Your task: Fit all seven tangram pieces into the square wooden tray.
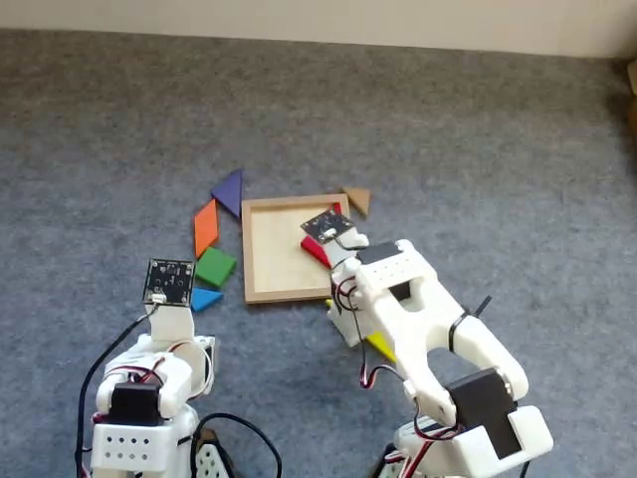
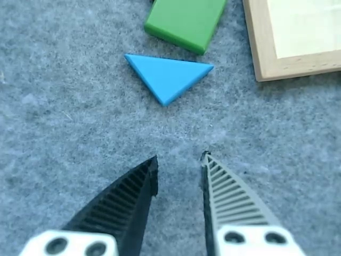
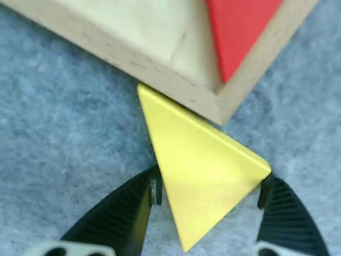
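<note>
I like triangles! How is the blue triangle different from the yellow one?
The blue triangle lies clear of the wooden tray; the yellow triangle touches its outer edge. Yellow sits between the right gripper's fingers; blue lies beyond the left gripper's tips. Both are triangles outside the tray.

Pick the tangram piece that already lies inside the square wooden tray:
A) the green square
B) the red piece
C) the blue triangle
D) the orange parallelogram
B: the red piece lies within the rim of the tray, while the other three lie on the carpet outside it.
</note>
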You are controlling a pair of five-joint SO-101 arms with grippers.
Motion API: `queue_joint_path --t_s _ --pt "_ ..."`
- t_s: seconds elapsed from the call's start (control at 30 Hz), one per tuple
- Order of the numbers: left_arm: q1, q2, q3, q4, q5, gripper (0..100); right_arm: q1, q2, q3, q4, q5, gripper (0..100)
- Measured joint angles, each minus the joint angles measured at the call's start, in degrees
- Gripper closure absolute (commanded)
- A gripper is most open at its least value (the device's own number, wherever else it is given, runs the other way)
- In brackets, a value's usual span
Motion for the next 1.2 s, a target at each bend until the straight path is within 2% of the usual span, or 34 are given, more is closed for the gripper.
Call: queue_joint_path --t_s 0.13,0.4,0.63,1.07,1.2 --pt "0.0 0.0 0.0 0.0 0.0 86 0.2 0.0 -0.2 0.0 3.4 60.5" --pt "0.0 0.0 0.0 0.0 0.0 86 0.5 0.0 -0.2 0.0 10.6 60.0" --pt "0.0 0.0 0.0 0.0 0.0 86 -1.5 0.4 0.3 -0.2 15.0 64.6" --pt "0.0 0.0 0.0 0.0 0.0 86 -1.7 0.1 3.3 -2.4 15.1 64.9" --pt "0.0 0.0 0.0 0.0 0.0 86 -1.6 -0.2 3.7 -2.4 15.1 72.4"
